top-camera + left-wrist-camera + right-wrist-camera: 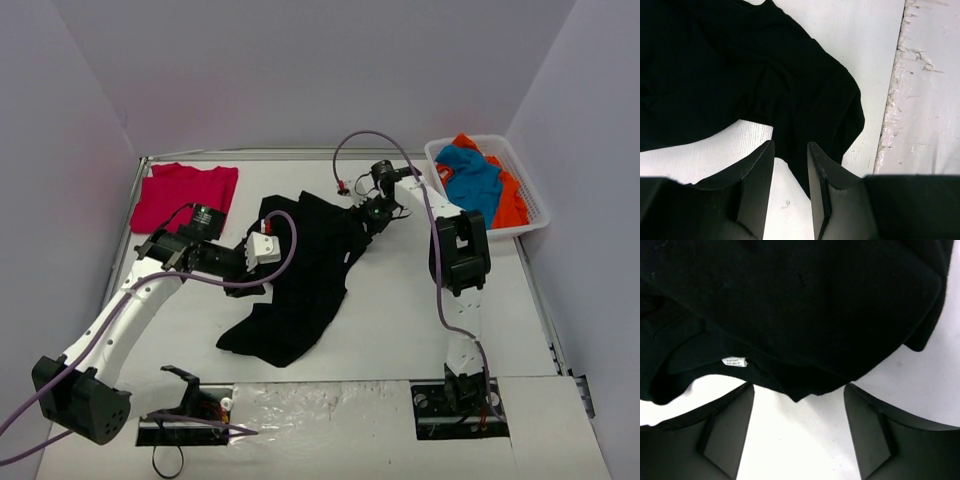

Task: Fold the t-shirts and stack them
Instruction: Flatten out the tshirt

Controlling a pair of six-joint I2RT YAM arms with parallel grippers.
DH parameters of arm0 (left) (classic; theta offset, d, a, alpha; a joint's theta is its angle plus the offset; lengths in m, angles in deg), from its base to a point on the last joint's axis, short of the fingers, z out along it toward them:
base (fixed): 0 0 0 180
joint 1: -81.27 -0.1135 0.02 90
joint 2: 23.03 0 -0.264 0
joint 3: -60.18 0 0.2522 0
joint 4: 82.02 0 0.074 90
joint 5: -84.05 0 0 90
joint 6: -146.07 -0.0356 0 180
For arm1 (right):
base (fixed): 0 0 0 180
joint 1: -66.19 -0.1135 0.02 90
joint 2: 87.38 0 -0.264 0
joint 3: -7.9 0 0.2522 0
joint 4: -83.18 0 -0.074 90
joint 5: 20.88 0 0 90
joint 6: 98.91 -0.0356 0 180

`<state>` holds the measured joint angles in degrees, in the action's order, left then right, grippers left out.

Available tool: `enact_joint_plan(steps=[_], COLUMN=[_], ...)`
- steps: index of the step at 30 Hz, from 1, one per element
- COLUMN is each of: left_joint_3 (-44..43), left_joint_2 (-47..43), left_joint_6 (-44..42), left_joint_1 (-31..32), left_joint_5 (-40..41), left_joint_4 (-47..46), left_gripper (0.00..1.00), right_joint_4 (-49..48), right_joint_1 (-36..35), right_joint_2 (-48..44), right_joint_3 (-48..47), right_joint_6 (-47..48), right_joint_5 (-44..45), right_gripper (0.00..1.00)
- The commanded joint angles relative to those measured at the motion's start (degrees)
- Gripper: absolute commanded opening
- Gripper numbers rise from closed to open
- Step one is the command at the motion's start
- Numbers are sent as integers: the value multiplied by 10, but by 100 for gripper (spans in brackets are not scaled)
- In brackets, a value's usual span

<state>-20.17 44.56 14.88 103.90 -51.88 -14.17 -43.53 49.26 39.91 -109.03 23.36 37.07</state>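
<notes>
Lying rumpled at frame centre, black t-shirt [300, 280]; narrowed left gripper over its left edge; right gripper [799, 405] spread wide at its upper edge. Folded red t-shirt [185, 195] upper left; blue and orange t-shirts [480, 180] in white basket [535, 205] upper right.

White counter [400, 320], matte, fills the workspace; bare patches also show just ahead of the left gripper and the right gripper in both wrist views. White slatted basket [535, 205] at the far corner, to the right of the right gripper, near it but apart. Glossy white strip [330, 405] along the near counter edge, well behind both grippers; the left wrist view shows its chipped edge [892, 100] right of the left gripper. Plain grey walls [300, 70] surround the counter.
</notes>
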Motion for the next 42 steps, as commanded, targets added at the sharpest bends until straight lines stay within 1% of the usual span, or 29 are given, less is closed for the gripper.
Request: enact_joint_plan(steps=[1, 3, 4, 6, 7, 10, 12, 13, 14, 15, 16, 18, 20, 22, 23, 24, 26, 29, 32, 33, 34, 35, 36, 37, 38, 39, 40, 41, 42], left_joint_3=[0, 2, 4, 9, 12, 15, 15, 15, 15, 15, 17, 18, 18, 15, 9, 6, -6, -48, -101, -133, -148, -176, -187, -198, -210, -225, -262, -280, -297], left_joint_2=[-18, -21, -22, -23, -23, -23, -22, -19, -17, -14, -9, -3, 7, 25, 32, 47, 68, 120, 177, 208, 223, 249, 263, 276, 291, 324, 343, 361, 400], left_joint_6=[9, 9, 8, 8, 8, 8, 21, 32, 48, 54, 65, 92, 121, 130, 132, 136, 140, 149, 160, 162, 181, 200, 218, 260, 282, 295, 303, 319, 327], left_joint_1=[-7, -11, -12, -14, -15, -15, -15, -15, -15, -17, -26, -40, -69, -84, -94, -97, -99, -102, -103, -102, -102, -104, -107, -111, -115, -120, -120, -120, -122], left_joint_5=[-6, -6, -6, -4, -3, 4, 25, 52, 63, 72, 89, 89, 83, 84, 85, 103, 120, 138, 117, 105, 105, 109, 110, 110, 110, 105, 103, 106, 106], left_joint_4=[-13, -13, -13, -17, -19, -24, -40, -50, -70, -79, -93, -131, -172, -198, -205, -213, -230, -244, -255, -256, -270, -295, -296, -323, -334, -338, -332, -328, -317], left_gripper=[31, 31, 31, 31, 31, 31, 31, 30, 30, 30, 30, 30, 32, 33, 35, 37, 41, 42, 44, 45, 45, 50, 52, 54, 57, 58, 58, 58, 59], right_joint_4=[28, 30, 30, 29, 29, 30, 31, 32, 30, 30, 28, 27, 24, 15, 12, 9, 10, 6, -1, -6, -14, -23, -25, -30, -33, -38, -40, -40, -41], right_joint_1=[-6, -9, -12, -16, -17, -14, -13, -12, -9, -2, 4, 24, 39, 58, 63, 73, 80, 94, 102, 102, 102, 102, 102, 102, 102, 101, 99, 95, 93], right_joint_2=[11, 15, 16, 14, 10, -18, -56, -71, -89, -106, -141, -186, -208, -237, -244, -251, -249, -240, -229, -226, -223, -220, -217, -215, -212, -205, -200, -190, -186], right_joint_3=[-26, -26, -25, -19, -18, -1, 24, 33, 45, 73, 86, 128, 153, 186, 196, 205, 214, 223, 235, 239, 247, 250, 254, 256, 258, 263, 263, 262, 259], right_joint_6=[13, 14, 17, 18, 18, 18, 18, 18, 20, 22, 24, 30, 31, 34, 35, 37, 37, 37, 34, 32, 29, 27, 25, 23, 21, 18, 17, 17, 17], right_joint_5=[-19, -21, -20, -11, -8, -3, 16, 24, 37, 40, 42, 40, 36, 31, 31, 37, 45, 64, 54, 53, 48, 45, 44, 39, 38, 37, 38, 43, 45], right_gripper=[67, 61, 44, 16, 0, 0, 0, 0, 0, 0, 0, 0, 0, 0, 0, 0, 0, 0, 0, 0, 0, 0, 0, 0, 0, 0, 0, 0, 0])
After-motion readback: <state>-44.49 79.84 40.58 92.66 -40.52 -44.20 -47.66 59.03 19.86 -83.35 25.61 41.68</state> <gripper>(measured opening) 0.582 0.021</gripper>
